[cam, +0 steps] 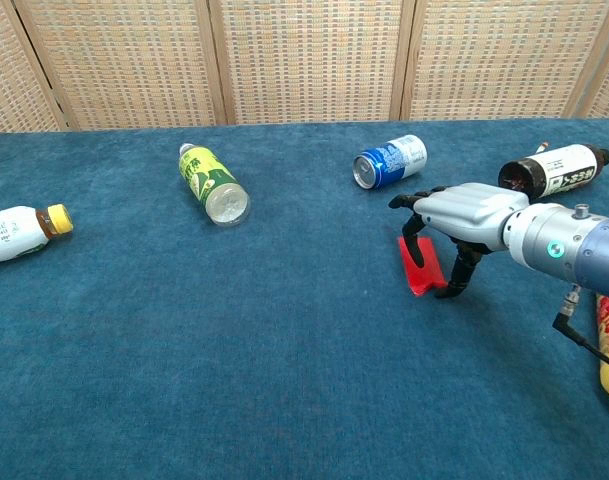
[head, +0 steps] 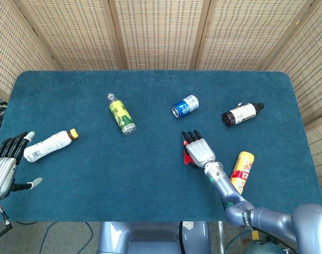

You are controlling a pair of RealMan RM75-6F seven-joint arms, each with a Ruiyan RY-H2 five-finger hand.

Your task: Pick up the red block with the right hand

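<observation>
On the table [head: 150, 190], the block [cam: 421, 268] sits right of centre under the right hand [cam: 462, 212]; a can [head: 185, 106] lies at its 12 o'clock; one bottle [head: 242, 113] at 2 o'clock; another bottle [head: 121, 114] at 10 o'clock; the left hand [head: 3, 168] at far 9 o'clock.
</observation>
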